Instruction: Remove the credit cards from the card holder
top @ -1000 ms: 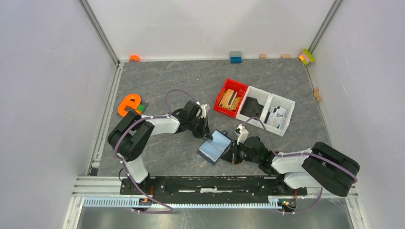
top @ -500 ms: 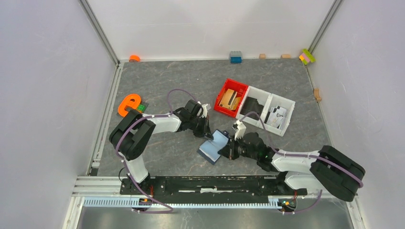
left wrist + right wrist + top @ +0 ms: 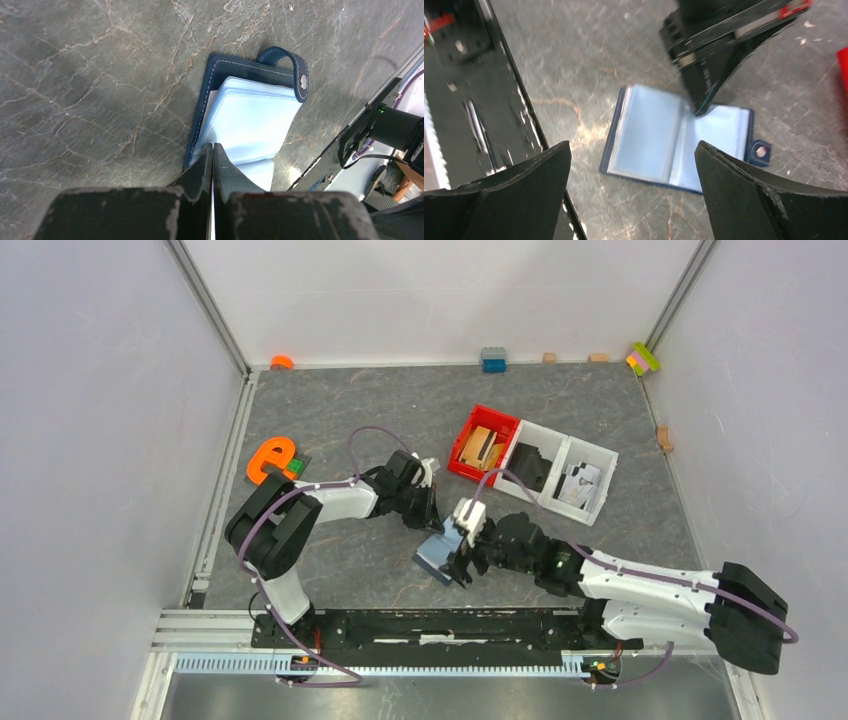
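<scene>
- The left pincer (image 3: 212,152) is pressed shut; its tips are set on the card holder's (image 3: 250,120) pale blue inside;
- the right pincer (image 3: 632,146) is spread wide; the card holder is laid open on the table (image 3: 574,75) beneath it.

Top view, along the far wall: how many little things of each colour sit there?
orange piece: 1
blue block: 1
tan blocks: 2
multicoloured block in the far right corner: 1
Total: 5
</scene>
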Controlling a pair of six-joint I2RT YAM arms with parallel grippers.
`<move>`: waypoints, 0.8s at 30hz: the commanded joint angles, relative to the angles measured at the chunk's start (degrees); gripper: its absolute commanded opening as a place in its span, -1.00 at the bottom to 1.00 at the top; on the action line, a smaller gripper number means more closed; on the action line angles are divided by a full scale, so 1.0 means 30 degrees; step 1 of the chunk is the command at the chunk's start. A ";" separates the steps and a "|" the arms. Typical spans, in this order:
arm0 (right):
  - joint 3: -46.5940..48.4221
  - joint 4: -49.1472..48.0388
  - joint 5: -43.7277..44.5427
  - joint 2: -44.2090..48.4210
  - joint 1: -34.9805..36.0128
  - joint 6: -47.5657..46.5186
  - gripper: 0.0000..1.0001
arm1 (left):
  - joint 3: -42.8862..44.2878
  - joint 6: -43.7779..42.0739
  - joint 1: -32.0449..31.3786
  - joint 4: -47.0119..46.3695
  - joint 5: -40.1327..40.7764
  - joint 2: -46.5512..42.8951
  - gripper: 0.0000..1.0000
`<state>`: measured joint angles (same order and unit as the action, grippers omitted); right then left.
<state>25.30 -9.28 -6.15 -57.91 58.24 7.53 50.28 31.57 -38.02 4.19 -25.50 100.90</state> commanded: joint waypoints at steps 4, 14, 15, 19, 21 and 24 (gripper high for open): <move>0.1159 0.2193 0.9011 -0.1932 0.5367 -0.3901 0.96 | -0.0270 -0.1149 -0.0041 0.1306 0.0987 -0.0012 -0.96; 0.3074 0.3292 1.4876 -0.6438 0.9356 -0.5029 0.96 | -0.0208 -0.1091 -0.0049 0.1438 0.1034 0.0184 -0.96; 0.3253 0.3675 1.5771 -0.6985 0.9540 -0.5008 0.94 | -0.0208 -0.1092 -0.0042 0.1446 0.1035 0.0148 -0.96; 0.4281 0.4647 1.7282 -0.9083 0.9780 -0.4829 0.91 | -0.0208 -0.1077 -0.0056 0.1447 0.0971 0.0120 -0.96; 0.4677 0.5105 1.8120 -0.9916 0.9883 -0.4673 0.90 | -0.0208 -0.1062 -0.0041 0.1447 0.0925 0.0200 -0.96; 0.5038 0.5500 1.8998 -1.0735 0.9918 -0.4446 0.88 | -0.0122 -0.1071 -0.0041 0.1530 0.0895 0.0339 -0.96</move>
<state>37.85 4.49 43.18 -87.81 87.77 -6.33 50.06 31.20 -38.00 4.43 -25.32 100.66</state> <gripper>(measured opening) 0.948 0.029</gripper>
